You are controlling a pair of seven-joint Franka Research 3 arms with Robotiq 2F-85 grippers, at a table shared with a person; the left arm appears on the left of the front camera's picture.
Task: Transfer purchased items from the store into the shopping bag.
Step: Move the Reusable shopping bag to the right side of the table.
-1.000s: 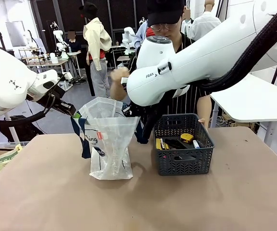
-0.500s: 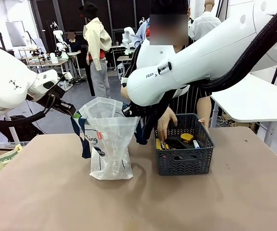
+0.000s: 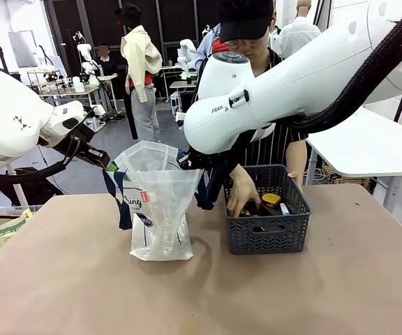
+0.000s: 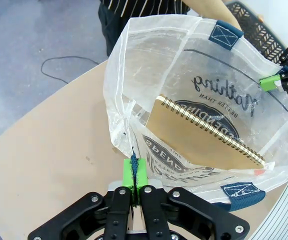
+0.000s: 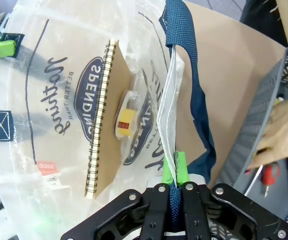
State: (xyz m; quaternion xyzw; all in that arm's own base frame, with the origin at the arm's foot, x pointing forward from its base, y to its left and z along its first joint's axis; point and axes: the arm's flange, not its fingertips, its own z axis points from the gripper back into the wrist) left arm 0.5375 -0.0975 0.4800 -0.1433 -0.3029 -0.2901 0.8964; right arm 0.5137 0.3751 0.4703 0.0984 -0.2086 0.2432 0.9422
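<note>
Reaching deeper than half a second ago, the person's hand [image 3: 241, 197] now dips among the purchased items [image 3: 271, 199] in the dark basket [image 3: 267, 237]; a second ago it was raised well clear of it. Nothing else has shifted: the shopping bag [image 3: 160, 209] stands where it stood on the worktop [image 3: 61, 279], just beside the basket.

We hold the bag open from both sides. Our left hand [image 4: 135, 172] is clenched on one rim, its green pads [image 4: 128, 174] pinching the plastic at a seam. Our right hand [image 5: 174, 170] is clenched on the opposite rim, where a navy strap [image 5: 181, 45] runs down between its pads. Pulled apart this way, the mouth gapes upward, which we judge is meant to give the person a clear drop.

Inside already lie a spiral-bound brown notebook [image 4: 204, 135] and a small yellow-and-white item [image 5: 125, 116]. Several goods remain in the basket, so we judge the transfer far from done.
</note>
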